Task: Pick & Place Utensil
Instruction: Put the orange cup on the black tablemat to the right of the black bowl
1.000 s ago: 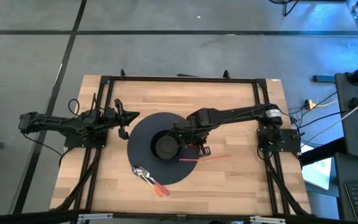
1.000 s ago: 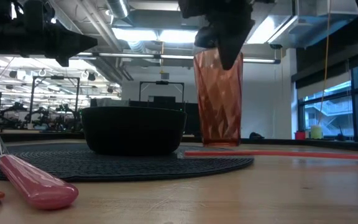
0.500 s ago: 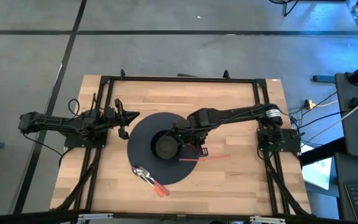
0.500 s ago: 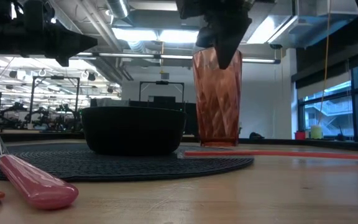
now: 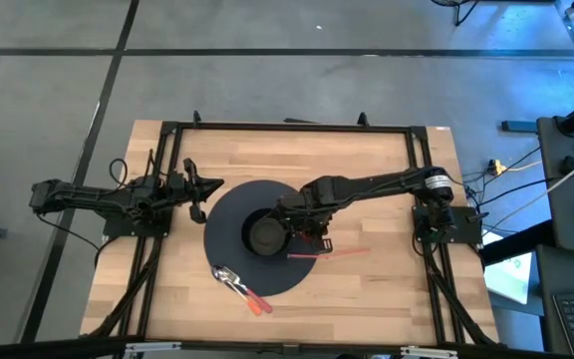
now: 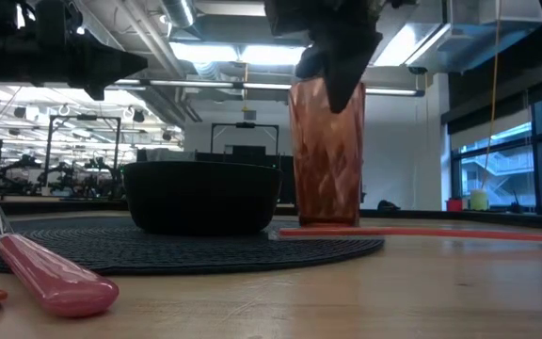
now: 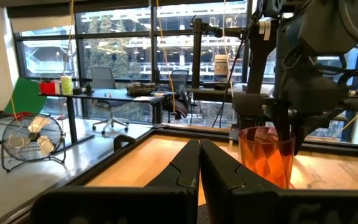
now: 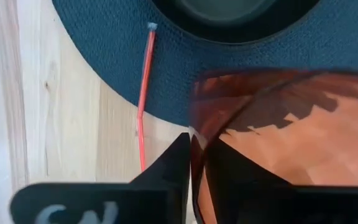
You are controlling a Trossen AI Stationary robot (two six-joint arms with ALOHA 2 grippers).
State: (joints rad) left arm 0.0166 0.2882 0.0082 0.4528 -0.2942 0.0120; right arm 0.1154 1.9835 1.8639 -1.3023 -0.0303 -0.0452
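The wooden table (image 5: 367, 170) carries a round dark mat (image 5: 229, 207) in its middle. On the mat stands a black bowl (image 6: 200, 196), and just beside the bowl stands a tall red faceted cup (image 6: 326, 155), upright, at the mat's edge.

The right gripper (image 8: 197, 163) is at the cup's rim: one finger is inside the cup and one outside, and the wall of the cup sits between them. The fingers are close around the rim. The left gripper (image 7: 199, 163) waits at the left side of the table, above the wood, with its fingers pressed together and nothing between them.

A thin red straw (image 5: 329, 253) lies flat, partly on the mat and partly on the wood, near the cup. The utensils with pink handles (image 5: 241, 288) lie on the mat's front edge, well apart from both grippers.
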